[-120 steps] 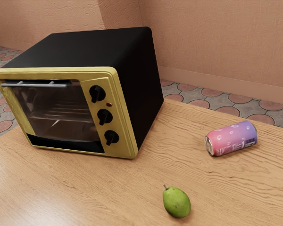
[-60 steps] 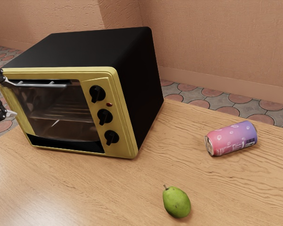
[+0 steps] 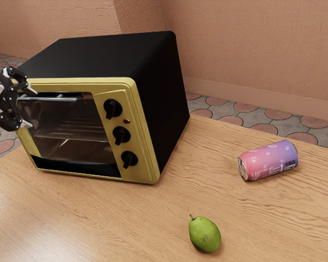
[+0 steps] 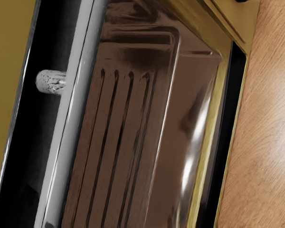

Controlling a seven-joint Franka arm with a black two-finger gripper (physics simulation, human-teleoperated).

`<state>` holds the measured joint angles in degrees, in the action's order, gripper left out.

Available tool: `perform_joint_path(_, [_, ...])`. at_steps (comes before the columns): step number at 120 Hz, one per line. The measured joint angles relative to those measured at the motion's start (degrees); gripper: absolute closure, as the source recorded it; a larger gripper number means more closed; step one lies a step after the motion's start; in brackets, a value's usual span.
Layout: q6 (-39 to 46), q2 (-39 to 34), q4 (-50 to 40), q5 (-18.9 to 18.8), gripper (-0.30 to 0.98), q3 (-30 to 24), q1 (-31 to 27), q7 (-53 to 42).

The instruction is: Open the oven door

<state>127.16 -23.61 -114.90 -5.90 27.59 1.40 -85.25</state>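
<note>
Claw (image 3: 30,107), spread wide, has moved in, bringing the handle (image 3: 53,99) near it, so gripping to pull the oven door (image 3: 71,126) seems next.

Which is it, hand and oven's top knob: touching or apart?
Apart. Exterior view: the hand is over by the handle, with door glass plainly visible between it and the top knob.
</note>
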Motion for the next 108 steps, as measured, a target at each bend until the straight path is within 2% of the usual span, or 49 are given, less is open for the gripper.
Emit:
perform_joint_path(53, [-1.0,2.6,2.5,0.8,0.0,0.0,0.0,-5.3])
perform_joint_path(108, [-2.4,2.5,0.7,1.1,-0.02,0.0,-0.1,-8.1])
